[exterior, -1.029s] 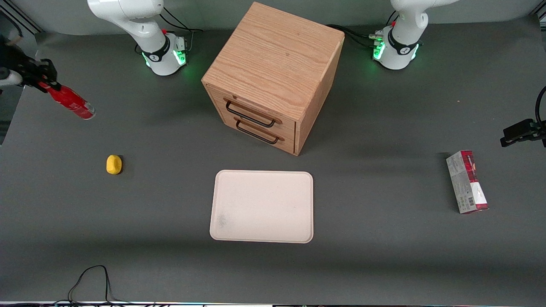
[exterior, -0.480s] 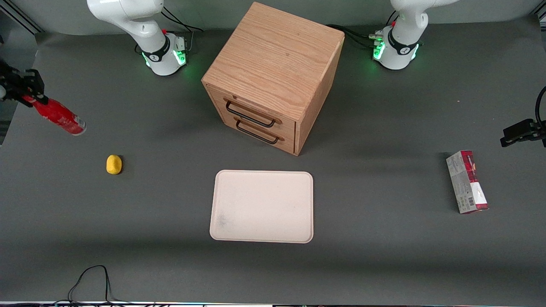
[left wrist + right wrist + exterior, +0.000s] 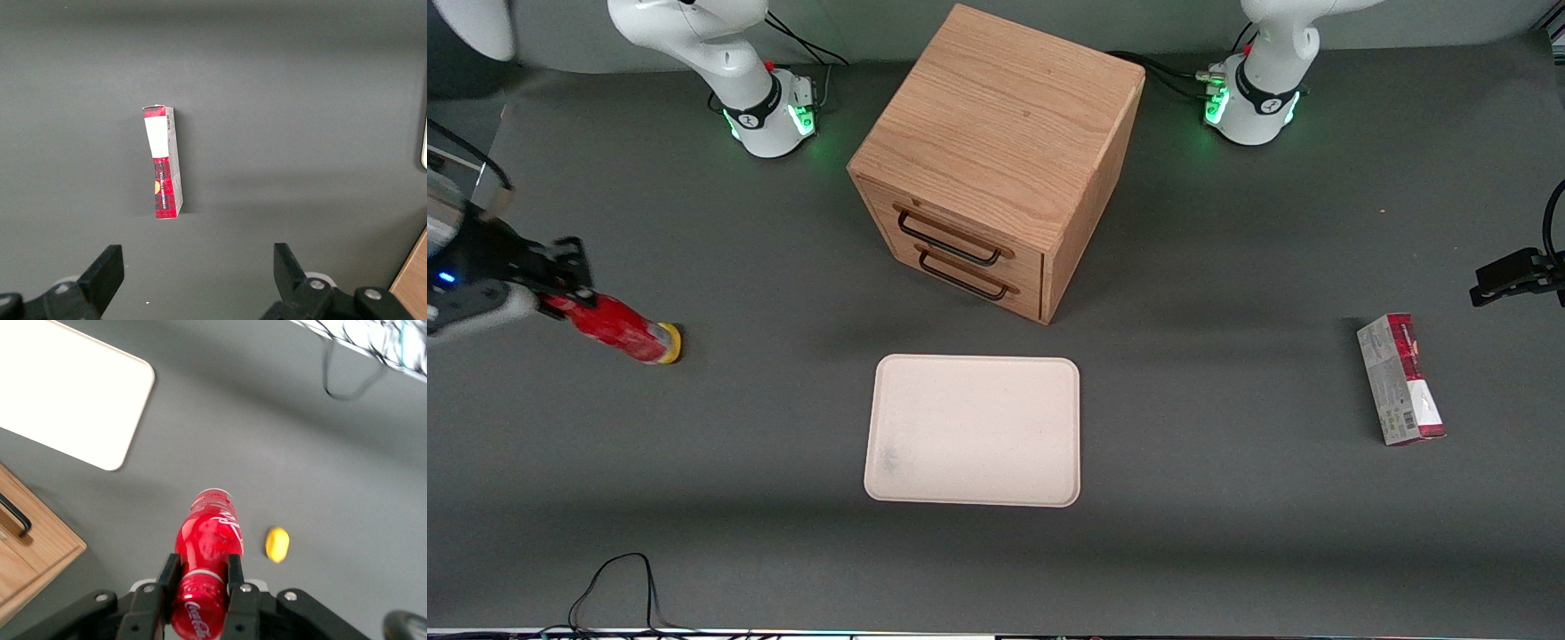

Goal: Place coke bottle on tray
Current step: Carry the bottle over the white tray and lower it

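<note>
My gripper (image 3: 560,289) is at the working arm's end of the table, shut on the red coke bottle (image 3: 609,326), which it carries upright above the table, base pointing down. In the right wrist view the coke bottle (image 3: 207,567) sits clamped near its cap between the two black fingers (image 3: 168,577) of the gripper (image 3: 200,577). The cream-white tray (image 3: 974,430) lies flat in the middle of the table, in front of the wooden drawer cabinet and well apart from the bottle. The tray (image 3: 63,393) has nothing on it.
A wooden two-drawer cabinet (image 3: 996,151) stands farther from the front camera than the tray. A small yellow object (image 3: 671,345) lies on the table off to the side of the bottle; it also shows in the right wrist view (image 3: 277,544). A red-and-grey carton (image 3: 1400,380) lies toward the parked arm's end. A black cable (image 3: 614,578) loops at the near edge.
My gripper has carried the coke bottle nearer to the front camera and toward the middle of the table, so that it now partly hides the yellow object from the front camera.
</note>
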`<state>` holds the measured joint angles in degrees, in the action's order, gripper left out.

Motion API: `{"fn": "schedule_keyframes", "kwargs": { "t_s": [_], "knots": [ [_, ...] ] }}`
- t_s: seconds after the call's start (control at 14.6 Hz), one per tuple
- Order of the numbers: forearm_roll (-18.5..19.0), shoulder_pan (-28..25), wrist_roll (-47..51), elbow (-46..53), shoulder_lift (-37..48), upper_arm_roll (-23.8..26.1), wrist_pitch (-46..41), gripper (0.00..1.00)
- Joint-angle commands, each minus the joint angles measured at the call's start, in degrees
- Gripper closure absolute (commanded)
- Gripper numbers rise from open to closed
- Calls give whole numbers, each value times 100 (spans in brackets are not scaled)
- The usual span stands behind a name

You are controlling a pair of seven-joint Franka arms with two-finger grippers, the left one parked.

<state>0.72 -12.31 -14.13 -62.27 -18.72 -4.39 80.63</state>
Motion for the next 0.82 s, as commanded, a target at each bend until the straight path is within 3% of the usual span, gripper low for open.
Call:
{"fn": "schedule_keyframes", "kwargs": {
  "t_s": [0.0,0.48,0.75],
  "knots": [
    [-1,-104,304,1189,-834,376,-294,100],
    [42,-1141,921,1367,-1371,404,294,100],
    [51,-1230,869,1367,-1573,491,611,100]
  ]
}}
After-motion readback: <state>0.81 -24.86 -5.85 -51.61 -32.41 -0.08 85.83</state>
